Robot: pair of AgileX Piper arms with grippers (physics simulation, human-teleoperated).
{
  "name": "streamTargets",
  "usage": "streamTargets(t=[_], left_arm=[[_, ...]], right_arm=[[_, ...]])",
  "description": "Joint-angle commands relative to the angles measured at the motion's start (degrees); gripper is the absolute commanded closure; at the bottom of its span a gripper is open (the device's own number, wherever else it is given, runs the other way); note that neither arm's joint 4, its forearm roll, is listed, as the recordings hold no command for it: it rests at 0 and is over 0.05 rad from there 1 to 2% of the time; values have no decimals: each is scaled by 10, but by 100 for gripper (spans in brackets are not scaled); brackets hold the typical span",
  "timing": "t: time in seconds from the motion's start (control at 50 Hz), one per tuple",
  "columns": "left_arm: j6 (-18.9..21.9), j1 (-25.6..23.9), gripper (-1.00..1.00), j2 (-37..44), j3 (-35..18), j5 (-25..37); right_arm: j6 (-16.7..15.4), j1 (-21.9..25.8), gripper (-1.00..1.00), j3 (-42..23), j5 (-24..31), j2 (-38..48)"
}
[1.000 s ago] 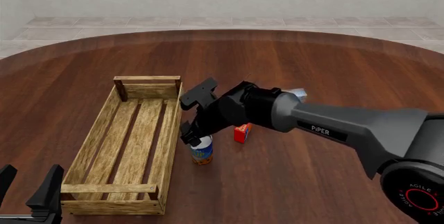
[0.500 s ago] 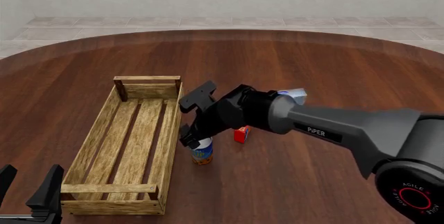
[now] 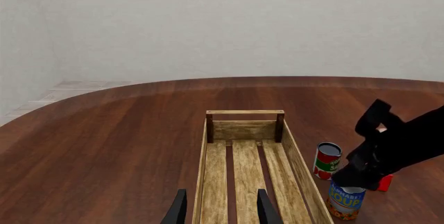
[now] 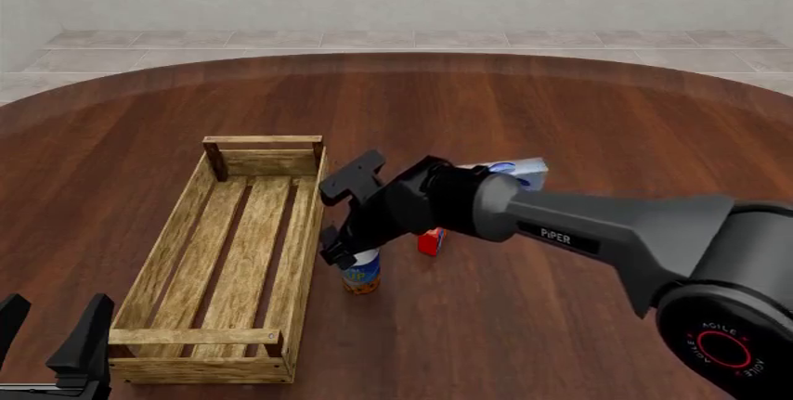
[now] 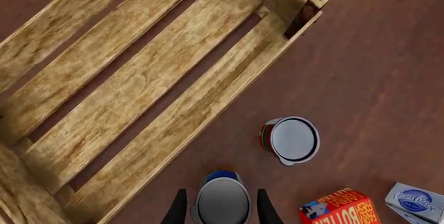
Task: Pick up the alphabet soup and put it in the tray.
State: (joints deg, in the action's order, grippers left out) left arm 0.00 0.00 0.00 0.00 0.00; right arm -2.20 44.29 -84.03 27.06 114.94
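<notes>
While open, right end effector [image 5: 218,206] straddling alphabet soup [image 5: 220,201]

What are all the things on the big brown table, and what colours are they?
alphabet soup: one can, blue and orange-yellow label, pale silver top, upright on the table just right of the tray, between the right gripper's fingers.
tray: one, light wooden slats, on the left part of the table, nothing in it.
second can: one, red and green label, darker top, upright beside the tray, beyond the soup.
butter box: one, red, on the table right of the soup.
cream cheese box: one, white and blue, farther right.
table: one, dark brown wood.
left gripper: black, open, near the tray's near end, holding nothing.
right gripper: black, open, around the soup's top.
</notes>
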Motion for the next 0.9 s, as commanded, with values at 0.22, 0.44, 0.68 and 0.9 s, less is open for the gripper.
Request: streamTargets(t=[0.22, 0.44, 0.68, 0.9], left_arm=[[0, 0, -100, 0, 0, 0], [0, 0, -100, 0, 0, 0], [0, 0, -100, 0, 0, 0], [0, 0, -100, 0, 0, 0]], right_arm=[[7, 2, -100, -1, -5, 10], [10, 3, -100, 1, -7, 13], [9, 2, -100, 1, -8, 15], [12, 2, -100, 2, -11, 18]])
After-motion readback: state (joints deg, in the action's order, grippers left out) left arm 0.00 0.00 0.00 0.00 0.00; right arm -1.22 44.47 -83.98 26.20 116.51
